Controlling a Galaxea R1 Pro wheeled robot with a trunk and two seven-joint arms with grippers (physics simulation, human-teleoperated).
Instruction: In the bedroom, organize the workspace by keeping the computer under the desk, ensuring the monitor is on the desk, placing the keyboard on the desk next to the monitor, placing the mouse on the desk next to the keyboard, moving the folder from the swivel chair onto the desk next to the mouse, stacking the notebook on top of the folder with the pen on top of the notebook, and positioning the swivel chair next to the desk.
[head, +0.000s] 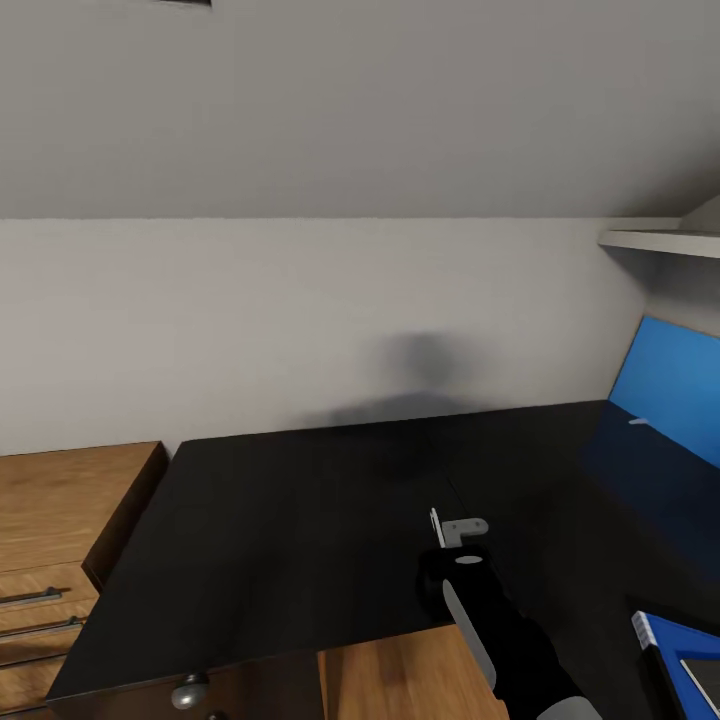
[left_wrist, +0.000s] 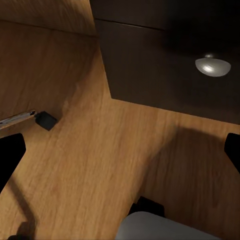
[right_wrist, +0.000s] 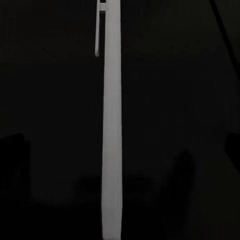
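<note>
My right fingers are wide open over the pen above the black bench — the blue folder lies at its near right corner — while my left fingers hang released over the wood floor.

The black counter is bare ahead and left of the right tool. A blue panel and folder block its right side.
</note>
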